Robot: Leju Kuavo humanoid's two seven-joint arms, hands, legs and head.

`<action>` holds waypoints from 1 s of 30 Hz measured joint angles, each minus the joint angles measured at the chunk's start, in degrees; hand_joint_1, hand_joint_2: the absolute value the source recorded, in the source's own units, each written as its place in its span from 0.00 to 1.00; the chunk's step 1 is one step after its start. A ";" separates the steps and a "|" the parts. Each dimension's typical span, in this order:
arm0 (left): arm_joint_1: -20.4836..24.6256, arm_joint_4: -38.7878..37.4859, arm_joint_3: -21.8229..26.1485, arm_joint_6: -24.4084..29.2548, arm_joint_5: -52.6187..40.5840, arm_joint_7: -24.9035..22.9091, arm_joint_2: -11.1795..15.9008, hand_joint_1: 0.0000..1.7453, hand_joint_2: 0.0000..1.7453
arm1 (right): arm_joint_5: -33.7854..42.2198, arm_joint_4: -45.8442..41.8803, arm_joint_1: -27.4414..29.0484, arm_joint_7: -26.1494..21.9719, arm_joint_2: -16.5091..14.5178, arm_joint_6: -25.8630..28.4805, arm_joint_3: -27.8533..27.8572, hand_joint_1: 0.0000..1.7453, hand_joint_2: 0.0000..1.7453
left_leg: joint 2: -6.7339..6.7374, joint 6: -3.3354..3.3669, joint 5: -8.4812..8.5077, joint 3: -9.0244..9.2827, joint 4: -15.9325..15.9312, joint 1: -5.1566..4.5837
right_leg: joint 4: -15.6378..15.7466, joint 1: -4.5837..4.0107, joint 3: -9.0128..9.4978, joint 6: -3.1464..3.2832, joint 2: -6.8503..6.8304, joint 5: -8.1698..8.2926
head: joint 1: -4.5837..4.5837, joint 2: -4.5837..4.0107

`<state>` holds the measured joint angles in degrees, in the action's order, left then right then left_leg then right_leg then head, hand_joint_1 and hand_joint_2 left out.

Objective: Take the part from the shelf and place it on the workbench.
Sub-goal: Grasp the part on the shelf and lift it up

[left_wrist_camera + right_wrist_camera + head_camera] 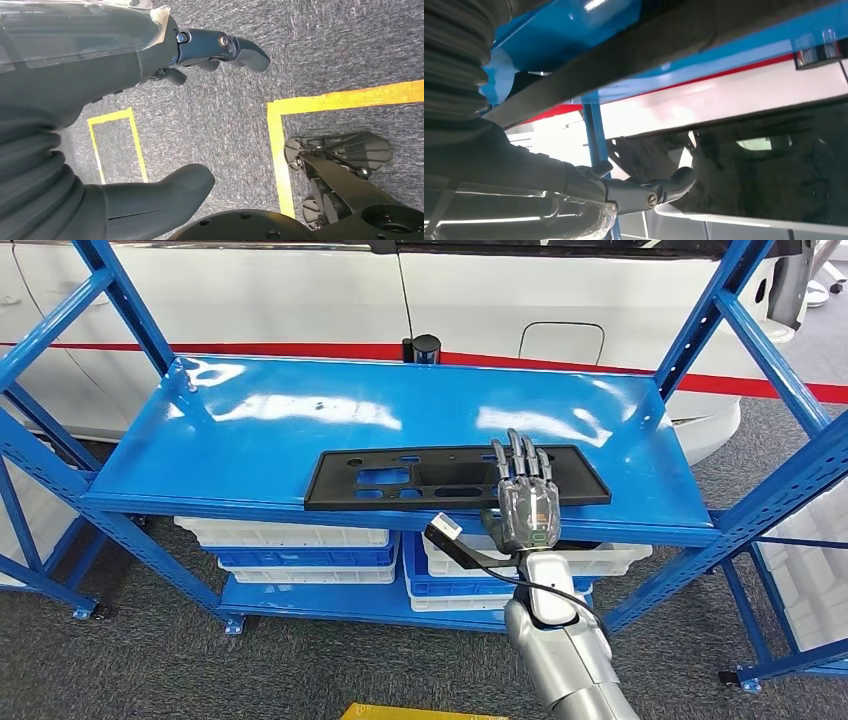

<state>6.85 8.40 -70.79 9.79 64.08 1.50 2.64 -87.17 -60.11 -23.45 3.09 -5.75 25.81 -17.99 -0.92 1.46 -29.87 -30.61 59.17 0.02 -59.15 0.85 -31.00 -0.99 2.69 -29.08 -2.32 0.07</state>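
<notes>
The part (400, 480) is a long, flat black plate with several cutouts. It lies along the front edge of the blue shelf (280, 420). My right hand (525, 502) reaches over the plate's right portion with its fingers stretched out flat above it, pointing toward the back of the shelf. I see no grip on the plate. In the right wrist view the dark fingers (644, 192) extend close to the shelf's blue frame. My left hand (100, 65) hangs over the carpet, its fingers (225, 47) and thumb (170, 192) apart and holding nothing.
White and blue bins (300, 550) sit on the lower level under the shelf top. Blue uprights (740, 330) and diagonal braces frame both ends. A white car stands right behind, beyond a red barrier belt. Yellow tape lines (280, 150) mark the grey carpet.
</notes>
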 joint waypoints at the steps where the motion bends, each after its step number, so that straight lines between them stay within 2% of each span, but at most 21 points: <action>1: 0.00 -0.01 -0.01 0.00 0.02 0.01 0.00 0.00 1.00 | -0.03 0.70 -0.33 0.09 0.00 0.15 0.11 0.00 1.00 | 0.00 0.00 0.00 0.00 0.00 0.00 | 0.00 0.00 0.00 0.00 0.00 0.00 | 0.00 0.00; 5: 0.01 0.00 -0.03 -0.03 0.11 0.01 0.00 0.00 1.00 | -0.08 2.92 -1.90 0.32 -0.04 0.44 0.64 0.00 1.00 | 0.00 0.00 0.00 0.00 0.00 0.00 | 0.00 0.00 0.01 0.00 0.00 0.00 | -0.01 0.00; 6: 0.01 -0.01 -0.03 -0.04 0.12 0.01 0.00 0.00 1.00 | -0.12 3.39 -2.32 0.44 -0.06 0.41 0.73 0.15 1.00 | 0.00 0.00 0.00 0.01 0.00 0.00 | 0.00 0.00 0.00 0.00 0.00 0.00 | 0.00 0.00; 9: 0.01 -0.01 -0.04 -0.07 0.16 -0.02 0.00 0.00 1.00 | -0.22 4.98 -3.59 0.98 -0.18 0.52 1.08 0.89 1.00 | 0.00 0.00 0.00 0.00 0.01 0.00 | 0.00 0.00 0.00 0.00 0.00 0.00 | 0.00 0.00; 10: 0.02 -0.01 -0.05 -0.07 0.23 -0.07 0.00 0.00 1.00 | -0.19 5.59 -4.04 1.04 -0.28 0.81 1.26 1.00 1.00 | 0.00 0.00 0.00 0.00 0.01 0.00 | 0.00 0.00 0.00 0.00 0.00 0.00 | 0.00 0.00; 15: 0.04 -0.01 -0.20 -0.07 0.58 -0.28 0.00 0.00 1.00 | 0.39 7.57 -5.57 -0.08 -0.90 2.69 2.62 1.00 1.00 | 0.00 0.00 0.00 0.01 0.01 0.00 | 0.00 0.00 0.00 0.00 0.00 0.00 | -0.01 0.00; 19: 0.05 -0.01 -0.49 -0.09 0.59 -0.19 0.00 0.00 0.00 | 0.55 7.93 -5.86 -0.62 -1.20 2.91 3.62 1.00 1.00 | -0.01 0.00 0.00 0.00 0.01 0.00 | 0.00 0.00 0.00 0.00 0.00 0.00 | -0.01 0.00; 26: 0.15 -0.01 -1.10 -0.14 0.39 2.31 0.00 0.00 0.00 | -0.07 7.86 -5.94 -1.38 -1.26 3.49 4.93 1.00 1.00 | 0.00 0.00 0.00 0.01 0.01 0.00 | 0.00 0.00 0.00 0.00 0.00 0.00 | 0.00 0.00; 30: 0.21 -0.01 -1.47 -0.56 0.21 4.17 -0.05 0.00 1.00 | -0.09 7.85 -6.31 -2.12 -1.31 4.37 5.03 1.00 1.00 | 0.00 0.00 0.00 0.03 0.01 0.00 | 0.00 0.00 0.01 0.00 0.00 0.00 | -0.01 0.00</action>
<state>7.06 8.39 -72.26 9.23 64.30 5.68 2.59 -87.25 -52.27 -29.76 0.98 -7.05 30.17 -12.96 -0.92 1.46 -29.87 -30.58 59.18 0.02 -59.15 0.85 -30.98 -0.99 2.69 -29.08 -2.33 0.07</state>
